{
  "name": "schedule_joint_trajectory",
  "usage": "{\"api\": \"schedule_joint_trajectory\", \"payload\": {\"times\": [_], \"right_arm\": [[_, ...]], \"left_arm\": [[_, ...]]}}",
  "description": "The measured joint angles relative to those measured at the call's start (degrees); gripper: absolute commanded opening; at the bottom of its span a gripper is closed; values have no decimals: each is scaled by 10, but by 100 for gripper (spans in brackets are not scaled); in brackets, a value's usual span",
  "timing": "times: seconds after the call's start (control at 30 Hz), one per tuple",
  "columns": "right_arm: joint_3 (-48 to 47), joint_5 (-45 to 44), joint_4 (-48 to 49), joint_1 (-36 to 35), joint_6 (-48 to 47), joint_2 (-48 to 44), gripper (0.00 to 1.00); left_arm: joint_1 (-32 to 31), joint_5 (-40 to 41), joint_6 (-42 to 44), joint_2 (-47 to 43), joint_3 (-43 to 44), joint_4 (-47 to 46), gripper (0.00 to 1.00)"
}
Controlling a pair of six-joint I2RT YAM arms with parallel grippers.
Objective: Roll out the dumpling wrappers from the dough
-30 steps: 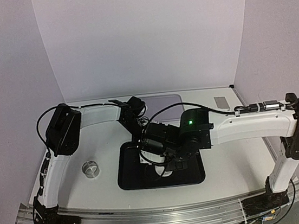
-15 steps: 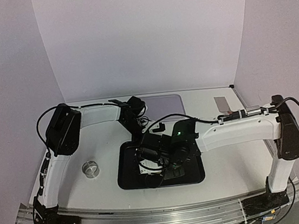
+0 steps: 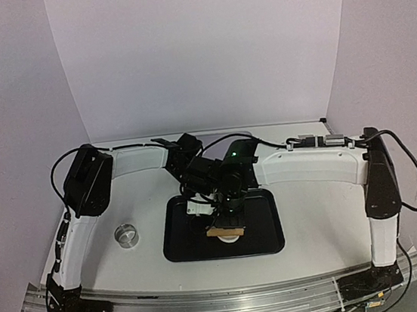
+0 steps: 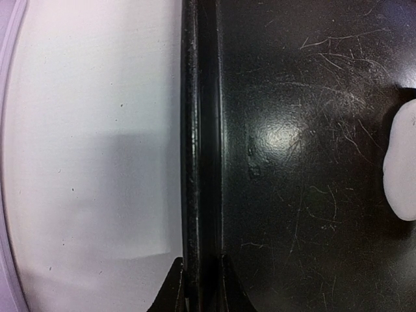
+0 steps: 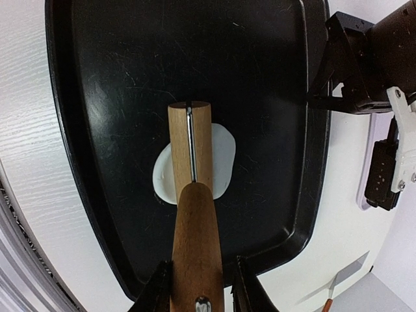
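Observation:
A flattened roundish lump of white dough (image 5: 224, 159) lies on the black tray (image 5: 117, 65). A wooden rolling pin (image 5: 192, 146) rests across the dough. My right gripper (image 5: 197, 279) is shut on its handle, seen from above at the tray's middle (image 3: 226, 208). My left gripper (image 4: 200, 276) is shut on the tray's rim (image 4: 195, 130), at the tray's far edge (image 3: 189, 183). The dough (image 4: 402, 169) shows at the right edge of the left wrist view. No dumpling wrappers are in view.
A small metal ring cutter (image 3: 127, 234) stands on the white table left of the tray. A pale purple mat (image 3: 229, 140) lies at the back. A scraper with an orange handle (image 5: 341, 283) lies on the table beyond the tray's corner.
The right arm has come down a little, tilting its wrist so the rolling pin now shows over the dough. The left arm and tray have not moved.

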State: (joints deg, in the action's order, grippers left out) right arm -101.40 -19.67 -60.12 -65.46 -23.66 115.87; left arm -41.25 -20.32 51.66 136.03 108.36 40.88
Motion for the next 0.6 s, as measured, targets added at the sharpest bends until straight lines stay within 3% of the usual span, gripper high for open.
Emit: {"api": "schedule_joint_trajectory", "payload": {"times": [0.6], "right_arm": [[-99,29,-60,47,-12,44,0]], "left_arm": [[1,19,6,0,-2,-20,0]]}}
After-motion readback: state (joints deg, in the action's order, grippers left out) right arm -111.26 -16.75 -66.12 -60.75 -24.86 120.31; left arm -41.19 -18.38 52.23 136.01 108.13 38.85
